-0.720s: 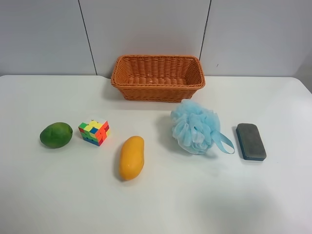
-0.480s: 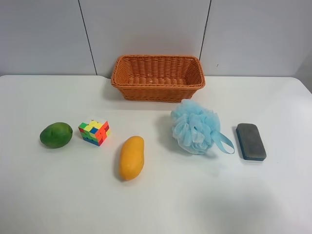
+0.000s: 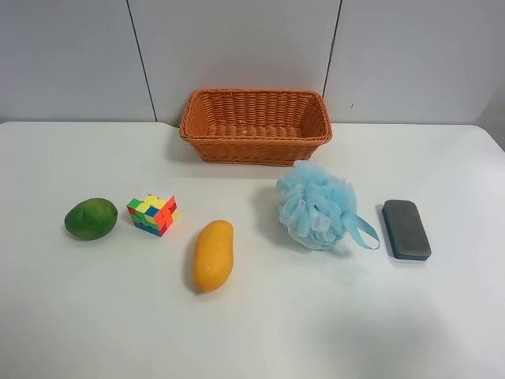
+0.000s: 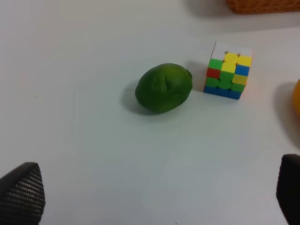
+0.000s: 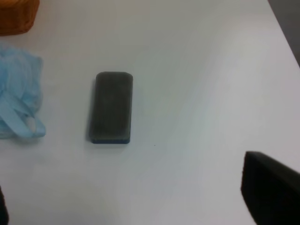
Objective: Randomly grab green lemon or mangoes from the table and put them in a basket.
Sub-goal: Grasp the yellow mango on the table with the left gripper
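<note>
The green lemon [image 3: 91, 219] lies on the white table [image 3: 316, 324] at the exterior high view's left. The yellow-orange mango [image 3: 213, 255] lies nearer the middle. The wicker basket [image 3: 255, 125] stands empty at the back. No arm shows in the exterior high view. In the left wrist view the green lemon [image 4: 164, 87] lies ahead of my open, empty left gripper [image 4: 154, 199], apart from it; the mango's edge [image 4: 296, 96] and the basket's rim [image 4: 262, 5] show. My right gripper [image 5: 136, 201] is open and empty over bare table; a corner of the basket [image 5: 16, 16] shows.
A coloured puzzle cube [image 3: 152, 214] sits between lemon and mango, and shows in the left wrist view [image 4: 228, 71]. A blue bath puff [image 3: 317, 205] and a grey-blue eraser [image 3: 405, 229] lie at the exterior view's right; the right wrist view shows the eraser [image 5: 112, 107] and puff [image 5: 16, 93].
</note>
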Robot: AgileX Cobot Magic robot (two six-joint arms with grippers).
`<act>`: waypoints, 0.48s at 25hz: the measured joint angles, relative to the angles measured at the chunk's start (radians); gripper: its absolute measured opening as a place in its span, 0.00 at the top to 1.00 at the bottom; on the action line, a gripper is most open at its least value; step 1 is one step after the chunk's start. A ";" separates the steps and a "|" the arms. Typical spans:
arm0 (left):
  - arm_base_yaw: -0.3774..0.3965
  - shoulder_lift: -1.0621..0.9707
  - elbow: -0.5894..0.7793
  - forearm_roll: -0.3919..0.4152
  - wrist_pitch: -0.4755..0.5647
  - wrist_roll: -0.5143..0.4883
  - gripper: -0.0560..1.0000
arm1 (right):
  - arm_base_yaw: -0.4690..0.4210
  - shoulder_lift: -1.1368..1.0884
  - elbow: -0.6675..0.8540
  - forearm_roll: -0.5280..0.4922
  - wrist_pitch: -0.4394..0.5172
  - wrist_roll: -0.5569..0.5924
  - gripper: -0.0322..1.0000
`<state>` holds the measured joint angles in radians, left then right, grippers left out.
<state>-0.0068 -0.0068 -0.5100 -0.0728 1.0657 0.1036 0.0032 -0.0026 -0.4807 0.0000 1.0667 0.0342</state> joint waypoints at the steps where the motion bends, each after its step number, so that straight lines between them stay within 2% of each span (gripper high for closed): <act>1: 0.000 0.000 0.000 0.000 0.000 0.000 0.01 | 0.000 0.000 0.000 0.000 0.000 0.000 0.01; 12: 0.000 0.002 0.000 0.000 0.000 0.000 0.01 | 0.000 0.000 0.000 0.000 0.000 0.000 0.01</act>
<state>-0.0068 -0.0046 -0.5100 -0.0728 1.0657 0.1036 0.0032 -0.0026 -0.4807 0.0000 1.0667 0.0342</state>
